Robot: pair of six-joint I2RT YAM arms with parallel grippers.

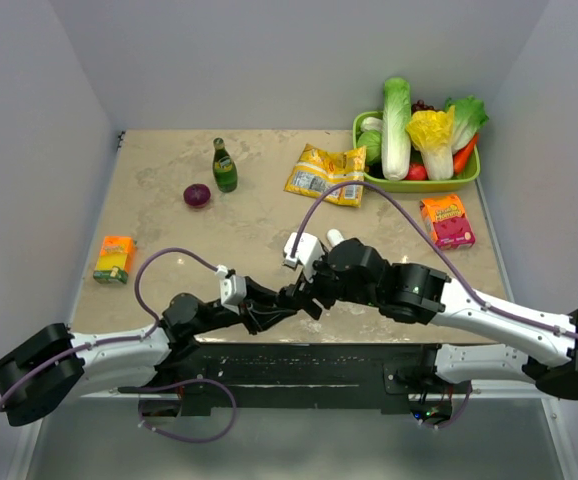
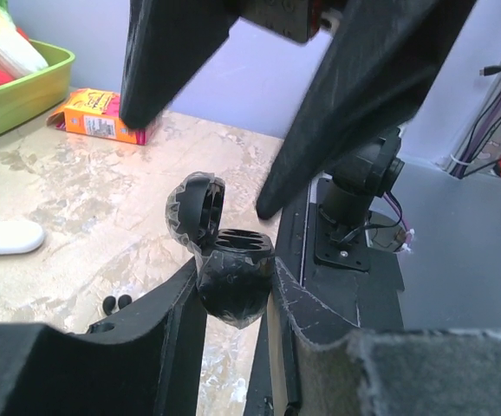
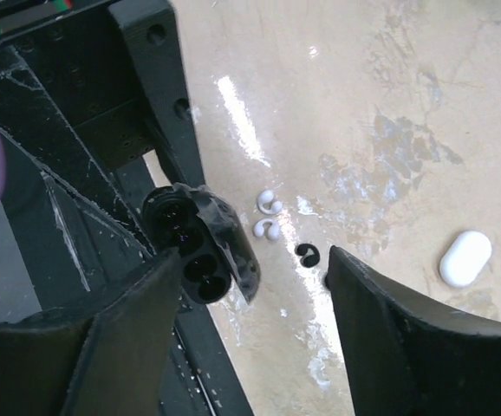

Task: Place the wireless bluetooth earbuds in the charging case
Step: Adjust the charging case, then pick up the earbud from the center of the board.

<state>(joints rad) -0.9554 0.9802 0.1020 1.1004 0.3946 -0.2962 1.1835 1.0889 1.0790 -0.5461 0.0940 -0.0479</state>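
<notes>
two robot arms meet over the near edge of a marbled table (image 1: 159,225). the left gripper (image 2: 233,276) has its fingers clenched on a black charging case (image 2: 233,299), whose lid is hinged open so that two sockets show. the right gripper (image 3: 255,260) hangs just above the case, fingers released and spread wide, grasping nothing. on the table beside the case lie two white earbuds (image 3: 268,230) and, just past them, black earbuds (image 2: 117,302). a closed white oval case (image 3: 465,257) lies farther out on the table.
</notes>
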